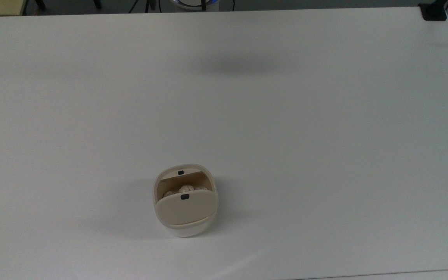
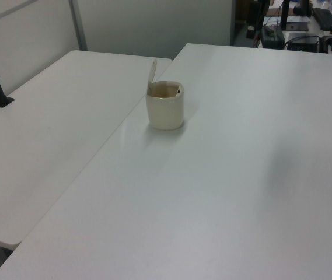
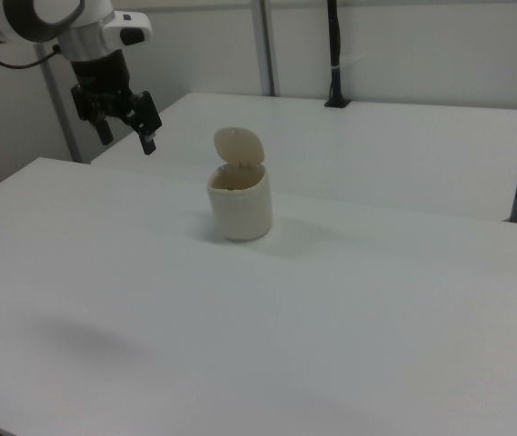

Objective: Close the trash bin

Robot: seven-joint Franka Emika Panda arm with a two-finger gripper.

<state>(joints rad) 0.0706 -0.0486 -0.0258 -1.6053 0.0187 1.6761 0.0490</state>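
White table (image 1: 325, 116); cream trash bin (image 1: 185, 227), lid (image 1: 185, 208) upright

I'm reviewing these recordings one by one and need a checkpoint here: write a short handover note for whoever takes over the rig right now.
Gripper: open, holding nothing, up in the air at the right view's upper left, apart from the bin.
Trash bin: upright on the white table, lid standing open; crumpled pale scraps inside.
Done: nothing visible yet.
Left: bring the gripper to the lid and push it down shut.
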